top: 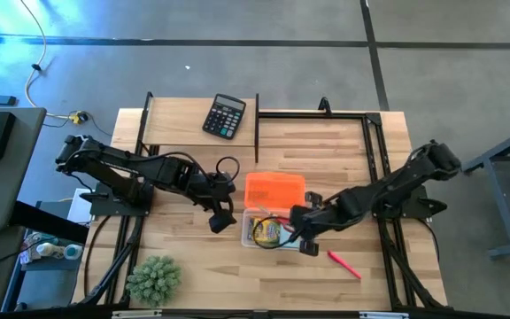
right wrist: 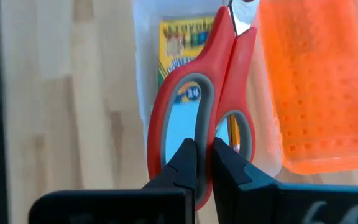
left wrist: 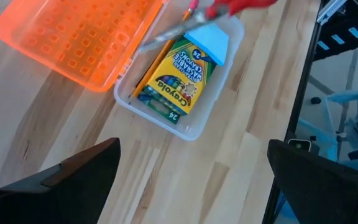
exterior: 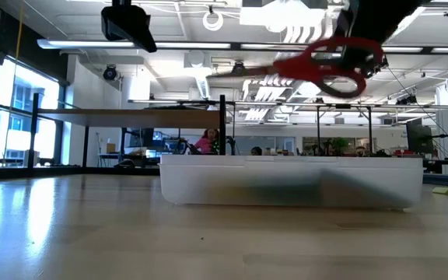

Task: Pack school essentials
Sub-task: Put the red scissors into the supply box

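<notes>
Red-handled scissors (exterior: pixel 317 66) hang level above the clear box (exterior: pixel 290 180), with my right gripper (right wrist: pixel 205 162) shut on their handles. The blades (left wrist: pixel 173 31) point over the box. Inside the box lie a yellow-green crayon pack (left wrist: pixel 176 78), a light-blue note pad (left wrist: pixel 213 43) and a thin pencil (left wrist: pixel 149 73). The box's orange lid (top: pixel 274 190) lies open on its far side. A red pen (top: pixel 343 263) lies on the table to the right of the box. My left gripper (top: pixel 220 217) hovers open to the left of the box, with nothing between its fingers. My right gripper pinches the scissors where the two red finger loops meet (right wrist: pixel 205 134), one finger (right wrist: pixel 185 158) at the left loop's opening and the other at the right loop's. The fingers slant down from the table's right. The scissors are lifted clear of the box, roughly level.
A black calculator (top: pixel 225 116) sits on the far shelf. A green spiky plant (top: pixel 153 279) stands at the near left corner. Black frame rails (top: pixel 374 151) run along the table's right side. Bare wood lies near the front edge.
</notes>
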`<move>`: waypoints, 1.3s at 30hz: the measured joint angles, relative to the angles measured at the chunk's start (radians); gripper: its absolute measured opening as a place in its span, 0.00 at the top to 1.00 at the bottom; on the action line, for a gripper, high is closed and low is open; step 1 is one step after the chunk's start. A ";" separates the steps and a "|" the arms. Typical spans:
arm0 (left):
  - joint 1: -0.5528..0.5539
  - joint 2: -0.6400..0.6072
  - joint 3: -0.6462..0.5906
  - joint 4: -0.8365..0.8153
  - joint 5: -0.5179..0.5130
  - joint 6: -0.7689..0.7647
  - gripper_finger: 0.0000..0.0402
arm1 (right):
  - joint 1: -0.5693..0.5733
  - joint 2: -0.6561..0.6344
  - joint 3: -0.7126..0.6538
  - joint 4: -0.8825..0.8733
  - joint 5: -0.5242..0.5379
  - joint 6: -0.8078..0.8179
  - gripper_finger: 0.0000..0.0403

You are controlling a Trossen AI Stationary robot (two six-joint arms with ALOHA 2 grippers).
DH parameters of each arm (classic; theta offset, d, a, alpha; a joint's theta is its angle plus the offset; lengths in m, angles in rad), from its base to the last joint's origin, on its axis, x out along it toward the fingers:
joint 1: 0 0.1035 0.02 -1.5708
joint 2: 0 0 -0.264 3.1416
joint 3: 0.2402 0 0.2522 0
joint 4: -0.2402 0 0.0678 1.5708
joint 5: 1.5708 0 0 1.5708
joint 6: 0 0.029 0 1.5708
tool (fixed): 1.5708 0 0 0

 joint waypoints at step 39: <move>0.000 0.000 0.000 0.002 -0.006 -0.008 0.02 | -0.123 0.187 0.014 -0.034 -0.178 -0.295 0.98</move>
